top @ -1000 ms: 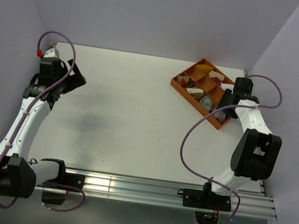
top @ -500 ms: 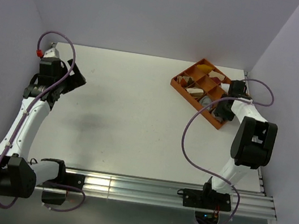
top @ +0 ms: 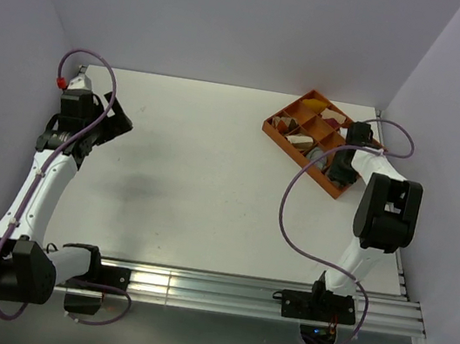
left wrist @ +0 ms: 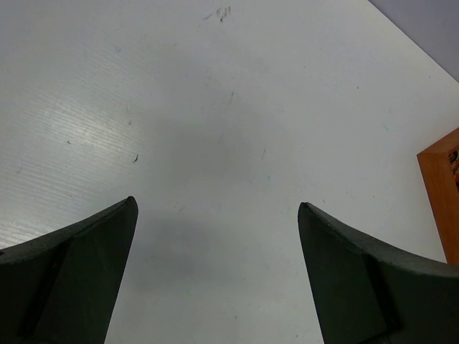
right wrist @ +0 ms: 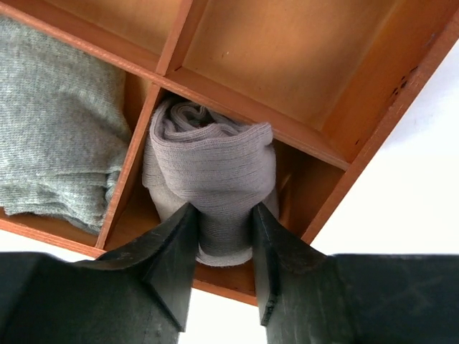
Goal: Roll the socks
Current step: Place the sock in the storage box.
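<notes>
Right gripper [right wrist: 224, 215] has pushed deeper into the orange tray [right wrist: 373, 122] at the far right and pinches the rolled grey sock [right wrist: 215, 158] in its corner compartment, probably to settle it there, while left gripper [left wrist: 216, 206] waits spread wide over the table [left wrist: 215, 93].

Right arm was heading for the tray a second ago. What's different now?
The right arm reached lower into the orange tray. The right gripper narrowed its jaws, which now pinch the rolled grey bundle in its compartment. The left gripper, wide open and holding nothing, stayed where it was, and so did the tray.
</notes>
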